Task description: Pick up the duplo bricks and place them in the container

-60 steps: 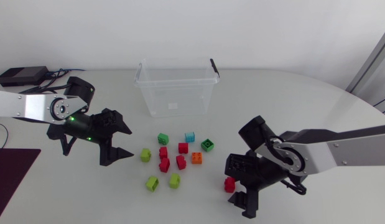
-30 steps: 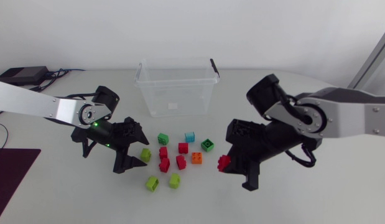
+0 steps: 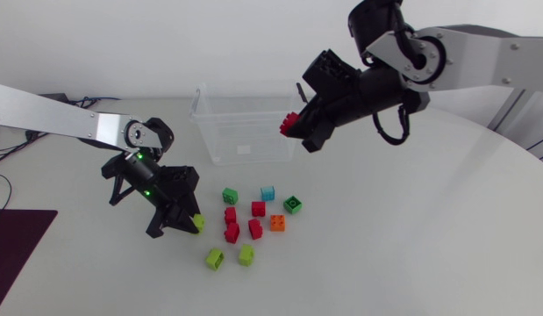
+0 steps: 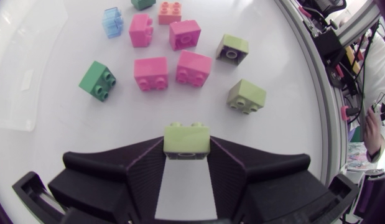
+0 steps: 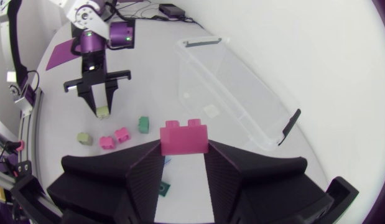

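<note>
White table [image 3: 429, 219] carried the clear container [image 3: 249, 132] at 12 o'clock. Right fingers [image 5: 142, 180] clamped a red brick [image 3: 291, 123], held aloft at the container's 3 o'clock end. Left fingers [image 4: 142, 180] gripped a lime brick [image 4: 187, 139] low at the table, at 9 o'clock of the loose bricks [image 3: 255, 229], which lay at 6 o'clock of the container.
</note>
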### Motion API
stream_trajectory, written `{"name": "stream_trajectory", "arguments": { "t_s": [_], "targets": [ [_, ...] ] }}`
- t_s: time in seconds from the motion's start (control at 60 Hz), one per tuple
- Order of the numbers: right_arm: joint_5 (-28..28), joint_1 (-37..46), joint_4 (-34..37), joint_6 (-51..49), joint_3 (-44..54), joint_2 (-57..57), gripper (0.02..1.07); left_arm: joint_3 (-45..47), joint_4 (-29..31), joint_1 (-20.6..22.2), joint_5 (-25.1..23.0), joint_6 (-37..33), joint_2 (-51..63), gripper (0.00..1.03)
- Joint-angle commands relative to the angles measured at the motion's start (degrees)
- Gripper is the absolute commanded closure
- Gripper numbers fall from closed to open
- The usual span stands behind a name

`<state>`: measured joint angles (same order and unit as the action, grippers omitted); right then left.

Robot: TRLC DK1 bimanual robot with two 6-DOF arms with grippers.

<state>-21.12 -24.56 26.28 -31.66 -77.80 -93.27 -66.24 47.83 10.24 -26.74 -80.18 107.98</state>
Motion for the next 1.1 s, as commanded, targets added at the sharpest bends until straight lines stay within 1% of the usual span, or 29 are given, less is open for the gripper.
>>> {"name": "stream_trajectory", "arguments": {
  "t_s": [0.0,0.083,0.2,0.4,0.483,0.5,0.533,0.55,0.567,0.583,0.617,0.633,0.65,0.667,0.683,0.717,0.733,0.783,0.883,0.917,0.95,1.0,1.033,1.05,1.067,1.083],
  "targets": [
    [0.12,0.74,-2.2,3.1,-4.38,-4.81,0.85,-2.05,2.7,-0.31,-0.77,-2.35,-4.54,0.73],
    [0.38,1.27,-3.52,4.77,-8.86,-8.5,0.85,-3.28,4.2,-0.13,-2.26,-1.82,-7.61,0.73],
    [1.53,2.23,-5.01,6.96,-14.84,-13.69,0.84,-6.01,4.64,0.39,-4.28,0.64,-11.66,0.73],
    [3.28,2.85,-8.79,9.07,-19.76,-18.87,0.83,-12.6,3.67,0.04,-8.15,5.83,-12.53,0.73],
    [4.51,2.85,-10.9,10.13,-22.22,-21.86,0.83,-14.62,-0.9,0.04,-9.29,11.01,-12.53,0.72],
    [5.04,2.76,-10.99,10.21,-22.92,-22.65,0.82,-15.33,-1.95,0.04,-9.73,12.42,-12.36,0.72],
    [6.18,2.58,-11.96,10.39,-24.15,-24.32,0.82,-16.12,-5.91,0.04,-9.73,16.81,-12.27,0.71],
    [7.68,2.41,-13.01,10.39,-25.03,-25.64,0.81,-16.2,-6.7,0.04,-9.73,17.43,-12.18,0.71],
    [8.73,2.32,-13.63,10.39,-25.38,-26.43,0.8,-16.38,-9.95,0.13,-9.73,19.89,-12.27,0.71],
    [9.26,2.23,-13.98,10.39,-25.56,-26.78,0.78,-16.38,-10.22,0.13,-9.82,20.06,-12.27,0.71],
    [10.4,2.06,-14.86,10.3,-26.88,-28.45,0.64,-16.82,-14.0,0.04,-9.73,23.84,-12.01,0.71],
    [11.02,1.97,-14.77,10.39,-27.41,-28.98,0.54,-16.91,-14.79,0.04,-9.73,24.37,-12.01,0.71],
    [11.9,1.88,-14.77,10.48,-28.02,-29.68,0.39,-17.17,-17.95,0.04,-9.73,26.92,-11.74,0.71],
    [12.95,1.7,-14.86,10.57,-28.2,-29.86,0.27,-17.17,-19.18,0.04,-9.73,27.98,-11.57,0.71],
    [13.39,1.62,-14.95,10.65,-28.28,-29.95,0.21,-17.43,-22.79,-0.22,-9.73,30.88,-10.95,0.7],
    [13.83,1.53,-14.95,10.74,-28.02,-29.6,0.16,-17.52,-24.89,-0.48,-9.73,32.63,-10.78,0.7],
    [13.92,1.53,-14.95,10.92,-27.49,-28.89,0.14,-17.87,-28.23,-0.84,-9.64,35.36,-10.07,0.7],
    [13.83,1.53,-16.0,10.92,-24.77,-26.08,0.11,-19.1,-31.66,-1.19,-8.85,39.05,-8.4,0.69],
    [13.39,1.35,-17.05,10.13,-17.12,-17.82,0.11,-23.85,-33.42,-1.28,-6.48,42.65,-3.39,0.69],
    [12.51,1.27,-16.7,9.77,-14.4,-14.92,0.11,-24.73,-34.47,-1.36,-6.22,43.97,-2.16,0.68],
    [11.54,1.27,-16.0,9.51,-12.11,-12.37,0.11,-25.96,-36.67,-1.45,-4.81,46.34,-0.32,0.67],
    [10.58,1.0,-14.15,8.81,-8.95,-8.85,0.11,-27.72,-37.9,-1.45,-3.67,48.01,2.05,0.63],
    [10.31,1.0,-13.71,8.63,-6.31,-6.48,0.11,-28.33,-37.99,-1.36,-2.79,48.28,3.02,0.59],
    [9.96,1.0,-13.54,8.63,-5.17,-5.43,0.11,-28.95,-38.25,-1.01,-1.3,48.63,4.08,0.49],
    [9.7,0.91,-13.28,8.63,-4.11,-4.46,0.11,-29.04,-38.52,-0.92,-0.94,48.63,4.6,0.42],
    [9.35,0.91,-12.66,8.63,-2.8,-3.41,0.11,-29.21,-38.96,-0.75,0.11,48.72,5.13,0.3]
  ]
}}
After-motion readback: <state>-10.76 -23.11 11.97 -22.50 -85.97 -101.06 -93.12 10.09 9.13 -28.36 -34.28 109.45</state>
